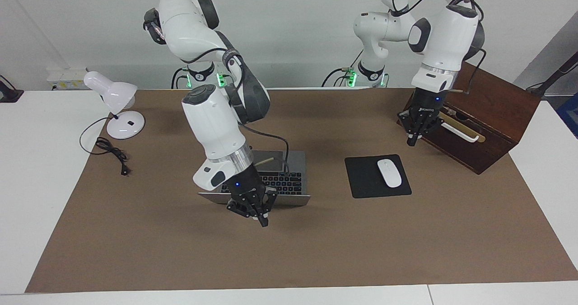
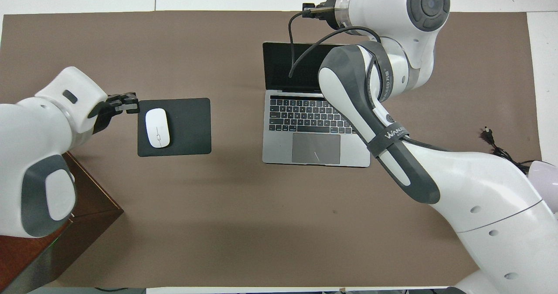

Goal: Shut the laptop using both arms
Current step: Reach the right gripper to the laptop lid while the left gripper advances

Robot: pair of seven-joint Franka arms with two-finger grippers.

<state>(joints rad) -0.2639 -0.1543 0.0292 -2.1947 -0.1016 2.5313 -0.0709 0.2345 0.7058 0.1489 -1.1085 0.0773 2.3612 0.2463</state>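
The laptop [image 1: 280, 178] lies open mid-tabletop. The right tool [image 1: 254, 211], finger state indiscernible, hangs at the lid's top edge. The left tool [image 1: 417, 126], apparently pressed together, moves near the mouse pad [image 1: 377, 176]; one-sided pushing may skid the laptop.

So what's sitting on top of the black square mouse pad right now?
Only a white oval mouse lies on the black square mouse pad, toward the left arm's end. The left gripper hangs beside the pad, not touching. Nothing there is covered.
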